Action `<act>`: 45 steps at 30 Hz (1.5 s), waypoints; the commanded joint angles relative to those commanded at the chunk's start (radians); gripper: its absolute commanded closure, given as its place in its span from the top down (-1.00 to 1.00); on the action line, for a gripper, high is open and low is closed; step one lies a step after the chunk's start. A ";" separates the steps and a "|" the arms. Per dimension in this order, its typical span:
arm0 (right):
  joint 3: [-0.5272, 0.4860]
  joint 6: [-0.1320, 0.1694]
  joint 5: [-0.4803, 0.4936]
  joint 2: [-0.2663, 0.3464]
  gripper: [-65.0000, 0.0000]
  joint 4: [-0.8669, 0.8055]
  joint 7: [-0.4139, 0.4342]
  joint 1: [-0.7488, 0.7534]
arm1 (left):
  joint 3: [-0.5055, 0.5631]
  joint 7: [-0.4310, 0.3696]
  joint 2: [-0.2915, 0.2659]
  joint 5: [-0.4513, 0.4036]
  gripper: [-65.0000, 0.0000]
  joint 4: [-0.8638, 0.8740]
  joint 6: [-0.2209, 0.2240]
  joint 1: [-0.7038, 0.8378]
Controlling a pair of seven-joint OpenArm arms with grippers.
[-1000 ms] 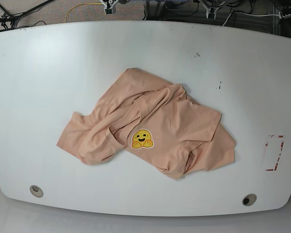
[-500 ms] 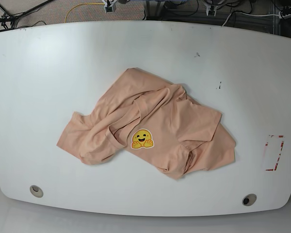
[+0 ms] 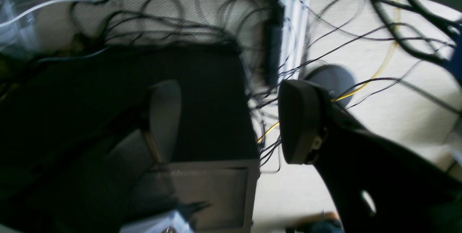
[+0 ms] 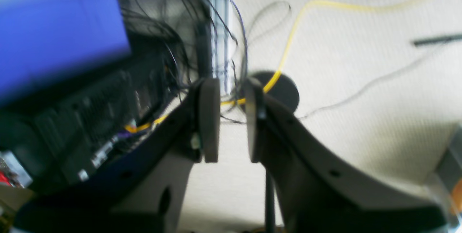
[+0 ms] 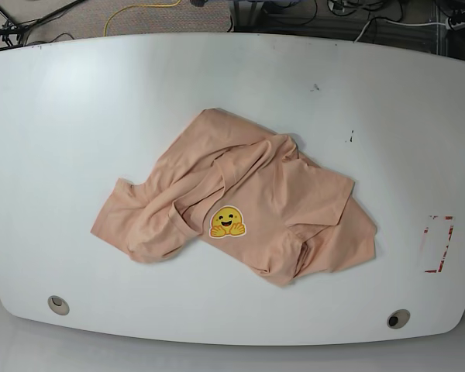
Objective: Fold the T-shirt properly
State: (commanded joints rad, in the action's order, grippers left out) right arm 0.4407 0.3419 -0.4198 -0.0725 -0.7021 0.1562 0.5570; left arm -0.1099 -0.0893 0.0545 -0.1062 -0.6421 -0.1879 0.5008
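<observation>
The peach-pink T-shirt (image 5: 240, 201) lies crumpled and partly doubled over itself in the middle of the white table (image 5: 77, 101), with its yellow emoji print (image 5: 227, 222) facing up. Neither gripper shows in the base view. In the left wrist view my left gripper (image 3: 231, 121) is open wide and holds nothing, hanging over dark equipment and cables off the table. In the right wrist view my right gripper (image 4: 232, 119) has its fingers a narrow gap apart with nothing between them, above pale floor.
A red-edged marking (image 5: 438, 244) sits near the table's right edge. Two round holes (image 5: 58, 304) (image 5: 397, 318) lie near the front corners. Cables, among them a yellow cable (image 4: 288, 45), run over the floor beyond the far edge.
The two gripper tips that showed at the top edge of the base view have gone out of that view. The T-shirt has not moved.
</observation>
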 joint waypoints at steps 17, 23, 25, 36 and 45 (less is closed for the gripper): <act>-0.006 0.000 0.005 -0.021 -0.66 -0.268 0.008 0.128 | -0.074 -0.027 0.000 0.002 0.21 -0.290 0.050 0.170; -0.003 0.000 0.005 -0.019 -0.66 -0.254 0.025 0.119 | -0.057 -0.041 -0.006 -0.002 0.19 -0.304 0.076 0.181; 0.000 -0.001 0.005 -0.017 -0.66 -0.236 0.033 0.112 | -0.052 -0.046 -0.009 -0.005 0.18 -0.302 0.082 0.179; -0.006 0.003 0.012 -0.056 -0.66 -0.440 0.021 0.205 | -0.016 -0.036 -0.015 0.015 0.18 -0.556 0.046 0.291; -0.015 0.011 0.013 -0.085 -0.66 -0.664 0.010 0.319 | -0.032 -0.059 -0.015 0.012 0.21 -0.750 0.050 0.415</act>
State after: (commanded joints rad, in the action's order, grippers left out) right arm 0.4254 0.3533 -0.4064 -0.1571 -1.3658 0.1663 0.8757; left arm -0.1421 -0.1479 0.0399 -0.0946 -1.3917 -0.1382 0.9156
